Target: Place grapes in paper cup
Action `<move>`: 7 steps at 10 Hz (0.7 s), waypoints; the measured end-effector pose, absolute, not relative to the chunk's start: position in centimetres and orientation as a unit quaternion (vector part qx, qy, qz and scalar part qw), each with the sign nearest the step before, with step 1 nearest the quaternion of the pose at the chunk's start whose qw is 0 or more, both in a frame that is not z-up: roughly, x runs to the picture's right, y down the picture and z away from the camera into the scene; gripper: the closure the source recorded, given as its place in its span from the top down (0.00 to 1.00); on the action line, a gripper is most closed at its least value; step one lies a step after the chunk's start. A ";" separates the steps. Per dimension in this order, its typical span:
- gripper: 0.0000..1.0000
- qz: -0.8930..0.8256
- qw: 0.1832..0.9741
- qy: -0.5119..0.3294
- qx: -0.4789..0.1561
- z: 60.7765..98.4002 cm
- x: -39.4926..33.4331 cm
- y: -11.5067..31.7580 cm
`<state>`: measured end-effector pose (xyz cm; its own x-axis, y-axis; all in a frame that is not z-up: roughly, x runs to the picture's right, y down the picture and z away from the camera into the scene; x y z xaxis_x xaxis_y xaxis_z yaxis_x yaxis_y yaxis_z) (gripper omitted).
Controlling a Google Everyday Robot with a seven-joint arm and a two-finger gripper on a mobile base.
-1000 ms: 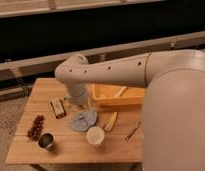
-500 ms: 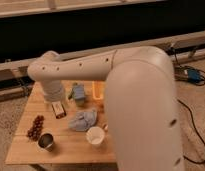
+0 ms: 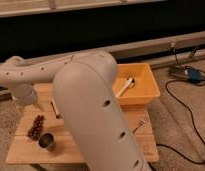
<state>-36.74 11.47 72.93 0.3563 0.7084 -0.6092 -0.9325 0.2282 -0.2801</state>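
The grapes, a dark red-purple bunch, lie on the left part of the wooden table. My arm sweeps across the view from the lower middle to the far left. Its end with the gripper hangs over the table's far left edge, just behind and above the grapes and apart from them. The paper cup is hidden behind my arm. A dark shiny metal cup stands just in front of the grapes.
A yellow bin holding a white utensil sits at the table's back right. A fork lies near the right edge, a thin dark object behind the grapes. Cables and a blue device lie on the floor at the right.
My arm has swung further left and closer to the camera, now covering the table's middle and the paper cup. The gripper end has moved left, towards the grapes. The grapes have not moved.
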 end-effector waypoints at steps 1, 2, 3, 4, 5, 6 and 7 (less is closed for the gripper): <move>0.65 0.532 0.765 0.184 -0.313 73.9 -37.7 12.4; 0.65 0.525 0.767 0.191 -0.316 74.8 -38.3 13.7; 0.65 0.519 0.768 0.198 -0.320 75.6 -38.5 15.2; 0.65 0.517 0.766 0.205 -0.322 76.2 -38.5 16.3; 0.65 0.515 0.765 0.212 -0.323 76.4 -38.3 17.0; 0.65 0.513 0.765 0.217 -0.324 76.5 -38.2 17.6; 0.65 0.510 0.764 0.221 -0.326 76.6 -38.1 18.2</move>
<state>-38.08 18.19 76.61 0.3813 0.6357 -0.6712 -0.9245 0.2660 -0.2732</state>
